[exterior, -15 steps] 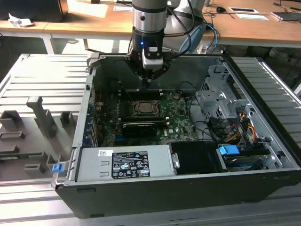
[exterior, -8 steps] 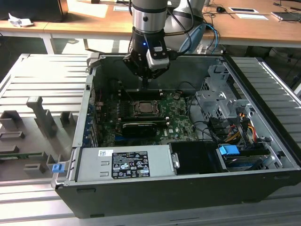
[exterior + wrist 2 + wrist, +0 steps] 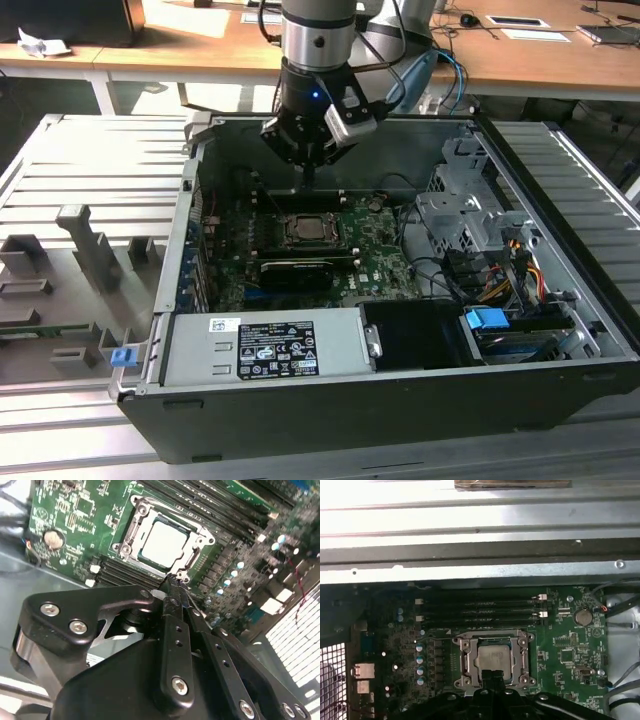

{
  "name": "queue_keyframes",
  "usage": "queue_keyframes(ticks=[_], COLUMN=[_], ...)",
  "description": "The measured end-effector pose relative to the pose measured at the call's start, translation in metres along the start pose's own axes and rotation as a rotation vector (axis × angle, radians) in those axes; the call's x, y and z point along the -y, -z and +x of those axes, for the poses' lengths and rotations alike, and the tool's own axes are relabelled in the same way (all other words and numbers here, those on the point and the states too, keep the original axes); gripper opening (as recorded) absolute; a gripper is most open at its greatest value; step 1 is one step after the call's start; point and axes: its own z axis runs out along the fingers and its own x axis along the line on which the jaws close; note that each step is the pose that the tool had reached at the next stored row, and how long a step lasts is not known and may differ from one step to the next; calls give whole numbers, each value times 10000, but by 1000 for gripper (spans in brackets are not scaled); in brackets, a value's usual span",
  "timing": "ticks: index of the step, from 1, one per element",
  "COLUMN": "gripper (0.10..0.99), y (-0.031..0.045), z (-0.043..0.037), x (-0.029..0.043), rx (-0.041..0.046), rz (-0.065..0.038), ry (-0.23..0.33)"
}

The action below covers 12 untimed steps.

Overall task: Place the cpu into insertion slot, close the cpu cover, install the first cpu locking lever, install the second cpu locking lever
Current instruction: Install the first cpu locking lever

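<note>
The hand [image 3: 172, 583], fingers pressed together on nothing, hung close over one edge of the socket [image 3: 125, 547], where the chip [image 3: 162, 542] lay seated with the cover [image 3: 199, 530] flat around it.

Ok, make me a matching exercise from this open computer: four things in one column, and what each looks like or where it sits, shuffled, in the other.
Things:
1. cpu
2. cpu cover
3. gripper
4. power supply box

Descriptions:
A. grey labelled box, nearest the camera in the exterior view
B. silvery square face seen through a window
C. metal frame lying flat around the chip
D. black, poised over the motherboard right beside the chip

Pairs: 1-B, 2-C, 3-D, 4-A
</note>
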Motion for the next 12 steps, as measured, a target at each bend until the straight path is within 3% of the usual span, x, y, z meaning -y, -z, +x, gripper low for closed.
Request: queue_keyframes(ticks=[2,4,6,9,11,12], gripper=[106,106,106,106,106,106], y=[-3,-6,-19,-96,-143,-174], z=[4,54,120,148,234,380], x=[0,1,2,4,8,10], rx=[-13,-9,-1,11,13,33], rz=[-2,-3,-4,-1,-3,-27], ry=[406,428,411,-4,-3,-6])
